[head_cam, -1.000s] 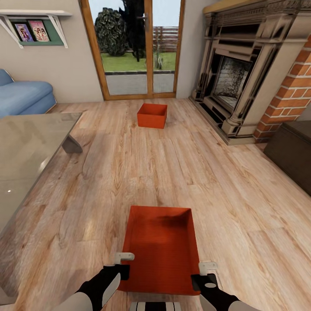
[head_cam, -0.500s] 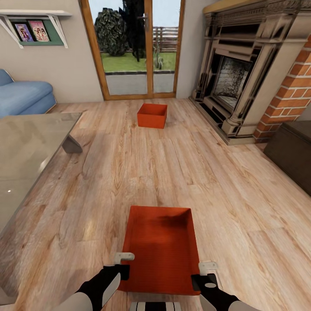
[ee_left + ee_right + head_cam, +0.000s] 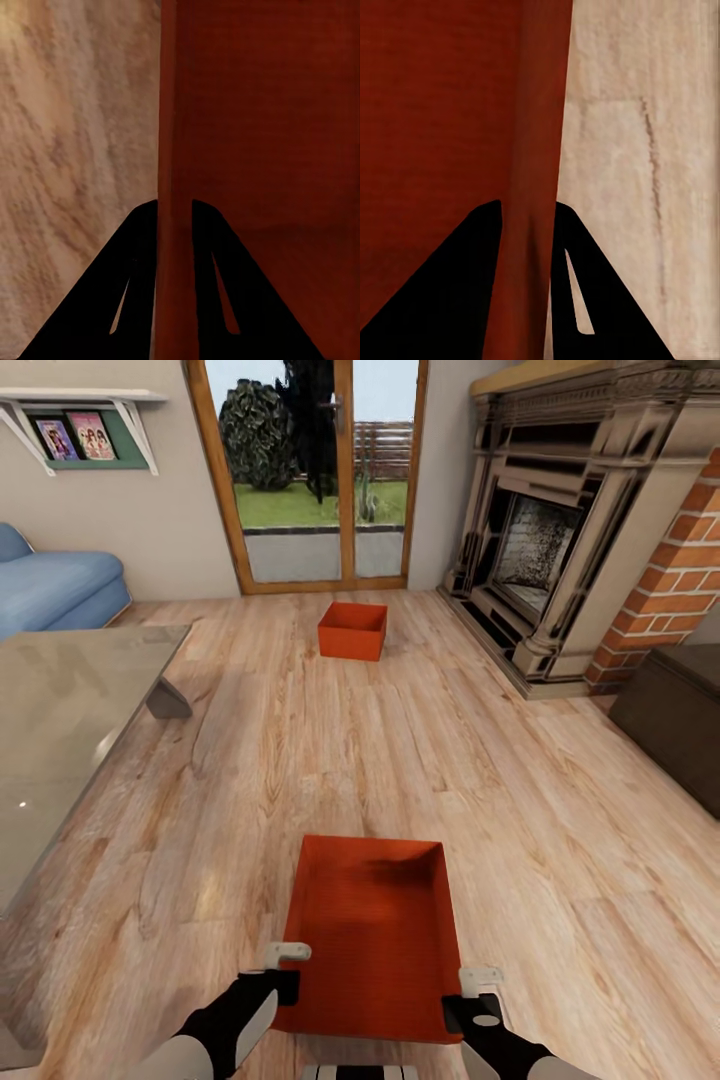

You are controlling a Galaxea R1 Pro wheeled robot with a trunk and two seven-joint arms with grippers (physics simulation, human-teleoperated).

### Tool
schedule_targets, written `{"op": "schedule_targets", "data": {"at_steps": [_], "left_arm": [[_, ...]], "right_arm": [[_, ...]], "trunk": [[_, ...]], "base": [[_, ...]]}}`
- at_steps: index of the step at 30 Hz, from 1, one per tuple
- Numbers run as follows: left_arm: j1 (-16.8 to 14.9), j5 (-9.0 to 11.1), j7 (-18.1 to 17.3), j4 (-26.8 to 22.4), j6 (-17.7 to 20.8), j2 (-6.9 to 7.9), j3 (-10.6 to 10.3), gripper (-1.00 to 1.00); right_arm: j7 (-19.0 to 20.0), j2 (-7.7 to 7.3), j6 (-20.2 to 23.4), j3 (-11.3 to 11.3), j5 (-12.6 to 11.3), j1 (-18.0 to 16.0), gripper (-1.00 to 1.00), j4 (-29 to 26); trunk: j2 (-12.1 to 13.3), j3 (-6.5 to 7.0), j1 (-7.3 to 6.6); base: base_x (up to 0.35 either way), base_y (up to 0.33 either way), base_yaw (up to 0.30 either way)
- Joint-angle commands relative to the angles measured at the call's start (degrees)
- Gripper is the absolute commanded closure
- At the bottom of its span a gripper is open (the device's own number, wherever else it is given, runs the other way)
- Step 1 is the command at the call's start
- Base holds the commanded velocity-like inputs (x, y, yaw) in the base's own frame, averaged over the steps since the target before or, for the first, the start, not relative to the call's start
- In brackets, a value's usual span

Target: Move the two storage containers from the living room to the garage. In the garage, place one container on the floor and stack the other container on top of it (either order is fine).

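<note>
blue sofa (image 3: pixel 55 585) and glass-topped surface (image 3: pixel 60 710) sit at the left. the left hand (image 3: pixel 285 970) pinches the left wall of the near storage container (image 3: pixel 372 930), one finger (image 3: pixel 127 292) on each side of the wall. the far storage container (image 3: pixel 353 630) rests on the wood plank floor (image 3: pixel 300 760) near the glass door (image 3: pixel 310 470). the right hand (image 3: pixel 480 990) pinches the near container's right wall. fireplace (image 3: pixel 560 530) and dark chest (image 3: pixel 675 715) stand at the right.

No text, label or number can be read anywhere; the shelf pictures (image 3: pixel 75 435) are too blurred.
</note>
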Motion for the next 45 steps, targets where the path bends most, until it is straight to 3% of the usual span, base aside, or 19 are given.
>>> {"op": "schedule_targets", "data": {"at_steps": [1, 45], "left_arm": [[0.0, 1.9, 0.2, -0.1, 0.2, 0.11, -1.9, 1.0], [0.0, 1.9, -0.8, 0.0, 0.3, 0.08, -1.9, 1.0]], "right_arm": [[-0.4, -0.27, -0.3, 0.3, -0.7, 0.0, 1.0, 0.1], [-1.0, -0.36, -0.1, 0.7, -0.6, 0.0, 1.0, 0.0]], "trunk": [[0.4, 0.14, -0.23], [18.0, 8.04, -9.9]], "base": [[0.0, 0.0, 0.0], [0.0, 0.0, 0.0]]}}
